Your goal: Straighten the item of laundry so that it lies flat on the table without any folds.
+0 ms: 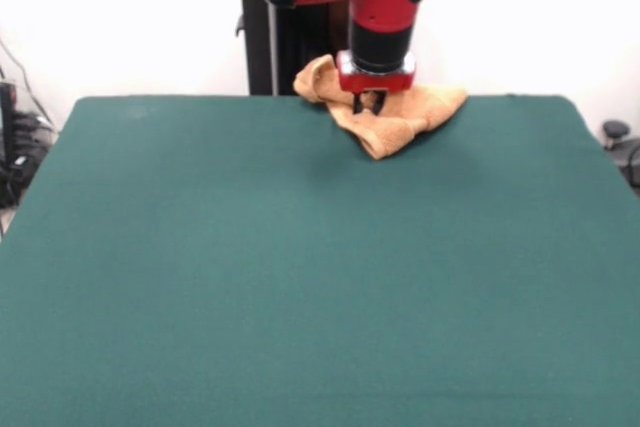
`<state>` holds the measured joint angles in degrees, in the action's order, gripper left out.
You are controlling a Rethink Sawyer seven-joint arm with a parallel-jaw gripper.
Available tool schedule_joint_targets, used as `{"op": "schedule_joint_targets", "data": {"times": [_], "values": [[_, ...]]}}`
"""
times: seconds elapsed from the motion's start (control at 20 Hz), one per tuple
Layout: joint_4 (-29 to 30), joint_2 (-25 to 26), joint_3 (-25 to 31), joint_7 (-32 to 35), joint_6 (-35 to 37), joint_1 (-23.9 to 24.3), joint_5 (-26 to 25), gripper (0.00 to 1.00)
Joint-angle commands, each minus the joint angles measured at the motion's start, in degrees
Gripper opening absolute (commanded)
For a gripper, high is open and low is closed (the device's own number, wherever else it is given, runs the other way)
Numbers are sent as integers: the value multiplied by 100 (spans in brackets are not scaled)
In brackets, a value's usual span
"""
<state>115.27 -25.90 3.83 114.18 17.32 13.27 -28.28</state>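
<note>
The orange-tan towel [400, 117] lies crumpled and folded at the far edge of the dark green table [300, 277], close to the robot's pedestal. One part bulges up at the left of the arm in the front view, and a folded corner points toward the camera. The red and black arm comes down from above, and my gripper [368, 103] stands right on the middle of the towel, its dark tips touching or pressed into the cloth. The tips are small and partly hidden by the towel, so their stance is unclear.
The black pedestal [275, 42] stands just behind the towel at the table's far edge. Cables and dark equipment [20, 147] sit off the table at the left in the front view, and a dark object [615, 132] at the right.
</note>
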Motion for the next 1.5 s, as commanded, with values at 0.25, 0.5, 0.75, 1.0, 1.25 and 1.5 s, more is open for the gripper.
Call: {"op": "schedule_joint_targets", "data": {"times": [0.25,0.5,0.75,1.0,1.25,1.5], "values": [[-21,-369,-323,1031,-705,-164,140,100],[649,-1439,-261,936,-65,-89,423,100],[986,-1926,-130,808,246,61,621,100],[1019,-1677,-67,830,-79,121,653,100],[954,-1436,-13,808,-259,85,699,100],[478,-376,-127,905,-1034,-68,530,100]]}}
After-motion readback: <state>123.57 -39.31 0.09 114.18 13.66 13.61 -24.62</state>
